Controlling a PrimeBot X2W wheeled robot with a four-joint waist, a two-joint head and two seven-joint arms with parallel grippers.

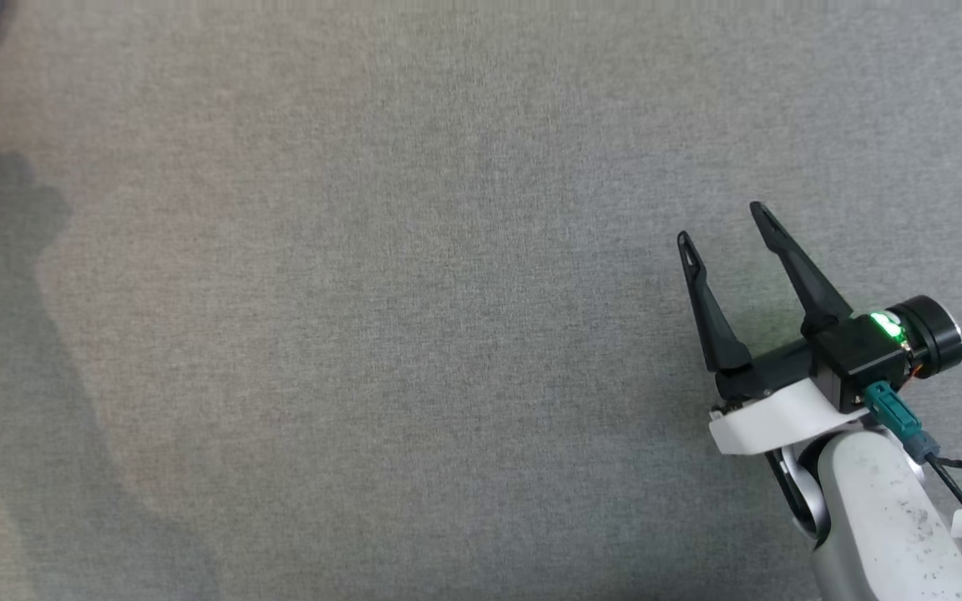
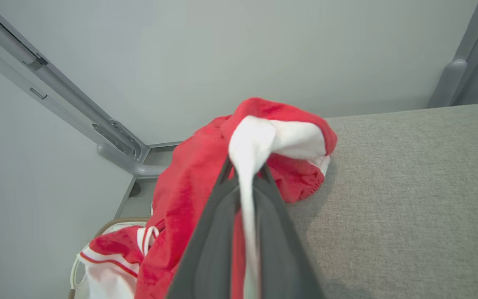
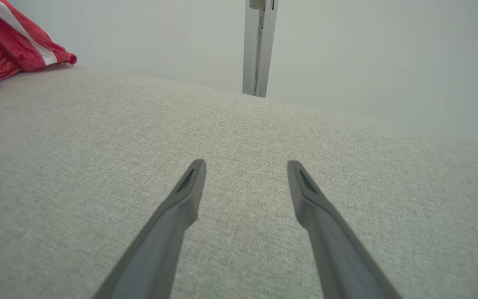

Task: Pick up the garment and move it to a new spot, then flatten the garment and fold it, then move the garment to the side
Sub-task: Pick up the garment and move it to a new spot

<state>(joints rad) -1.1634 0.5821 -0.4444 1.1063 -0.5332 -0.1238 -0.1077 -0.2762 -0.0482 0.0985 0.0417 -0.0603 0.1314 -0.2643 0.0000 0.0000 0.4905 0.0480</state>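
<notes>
No readable text, label or number anywhere (plain surfaces throughout).

left pincer (image 2: 246, 169): we see it clamped on a white fold | red-and-white garment (image 2: 189, 174): bunched, trailing off the edge | grey tabletop (image 2: 409, 199): we see the garment's upper part resting on it

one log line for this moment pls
stage: pickup | left tool: shut on red and white fabric garment | right tool: open, empty, over grey fabric surface
</notes>
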